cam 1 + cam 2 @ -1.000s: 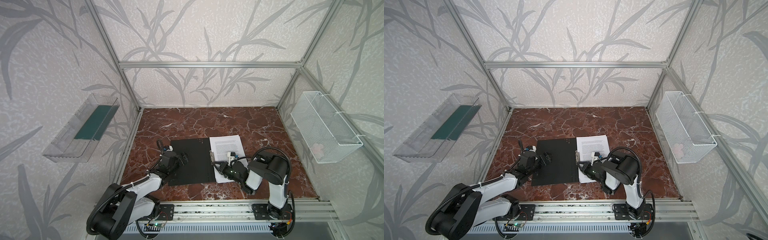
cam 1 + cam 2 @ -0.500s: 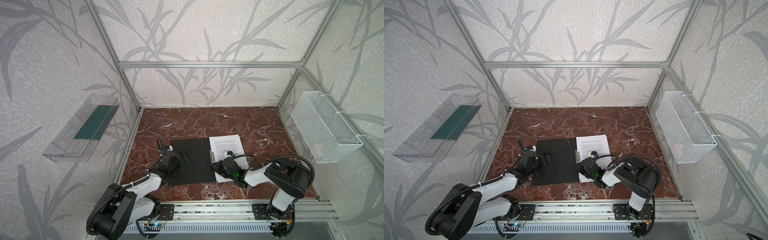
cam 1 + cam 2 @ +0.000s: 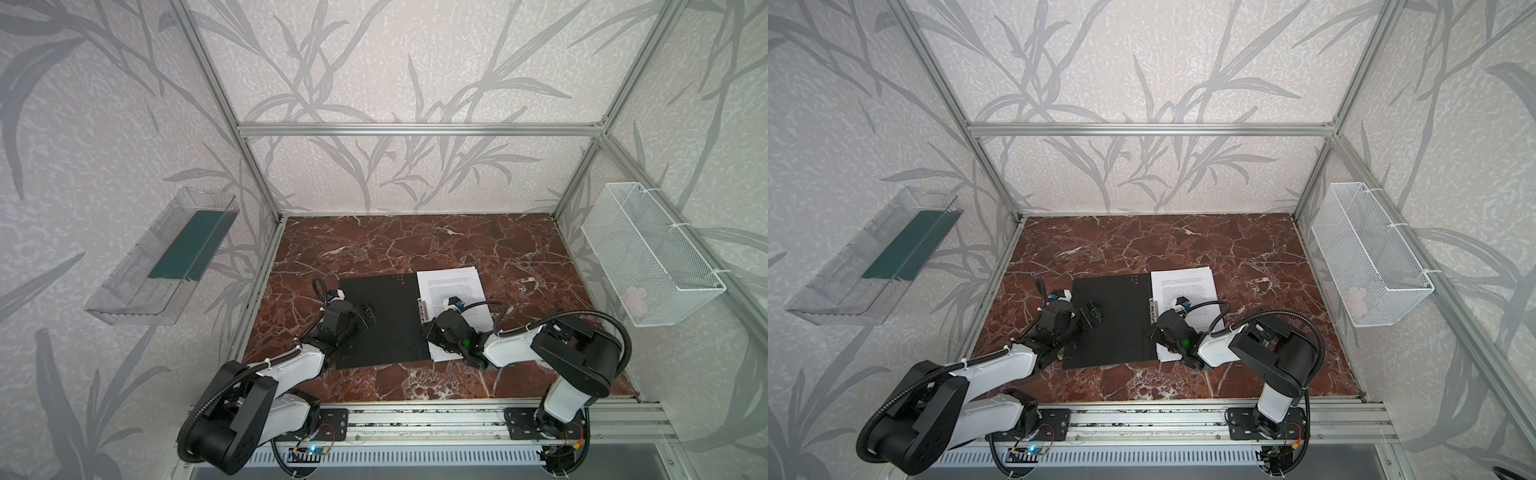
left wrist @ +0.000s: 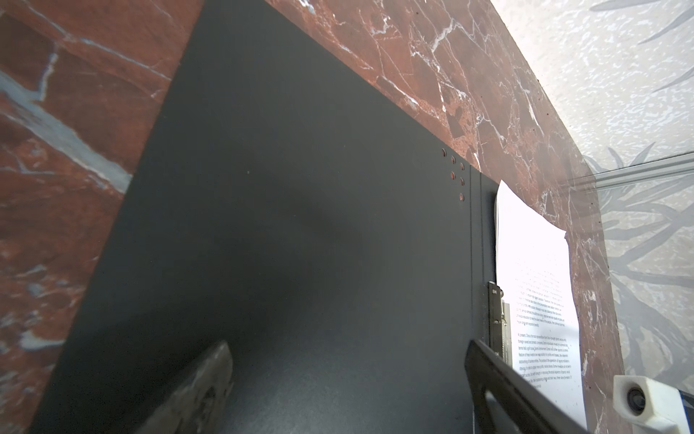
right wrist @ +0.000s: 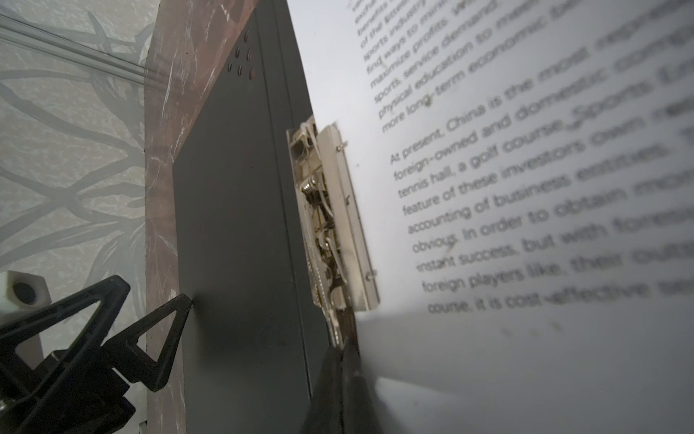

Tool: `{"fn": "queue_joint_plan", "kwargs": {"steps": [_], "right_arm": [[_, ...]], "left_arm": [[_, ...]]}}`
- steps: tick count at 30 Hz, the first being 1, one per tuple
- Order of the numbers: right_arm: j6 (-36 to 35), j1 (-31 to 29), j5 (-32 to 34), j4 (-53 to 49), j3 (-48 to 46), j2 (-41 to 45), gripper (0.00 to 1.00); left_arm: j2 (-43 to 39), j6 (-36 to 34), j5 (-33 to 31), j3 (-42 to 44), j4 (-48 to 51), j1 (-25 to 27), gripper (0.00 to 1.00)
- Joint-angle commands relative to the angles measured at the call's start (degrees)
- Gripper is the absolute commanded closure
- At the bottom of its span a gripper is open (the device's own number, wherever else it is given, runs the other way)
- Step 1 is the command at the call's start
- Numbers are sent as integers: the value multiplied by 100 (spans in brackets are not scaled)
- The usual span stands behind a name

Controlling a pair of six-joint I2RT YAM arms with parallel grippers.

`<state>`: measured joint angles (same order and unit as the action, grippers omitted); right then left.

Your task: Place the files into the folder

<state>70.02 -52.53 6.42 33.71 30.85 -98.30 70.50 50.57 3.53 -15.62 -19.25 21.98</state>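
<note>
The folder lies open on the red marble bench, black inside up. The files lie just right of its metal clip bar, print up. The left gripper sits low over the folder's left leaf. The right gripper is at the clip bar's near end and hides part of the files' left edge.
</note>
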Motion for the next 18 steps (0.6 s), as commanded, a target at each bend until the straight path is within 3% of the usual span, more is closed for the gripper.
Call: {"fn": "queue_joint_plan", "kwargs": {"steps": [1, 7, 18], "right_arm": [[-426, -38, -332, -878, -63, -115, 99], [-776, -36, -487, -929, 105, 226, 91], [-970, -2, -642, -841, 118, 444, 68]], "left_arm": [[196, 99, 74, 266, 1012, 17, 1], [160, 97, 41, 261, 1046, 17, 1], [58, 86, 56, 229, 1135, 17, 1]]}}
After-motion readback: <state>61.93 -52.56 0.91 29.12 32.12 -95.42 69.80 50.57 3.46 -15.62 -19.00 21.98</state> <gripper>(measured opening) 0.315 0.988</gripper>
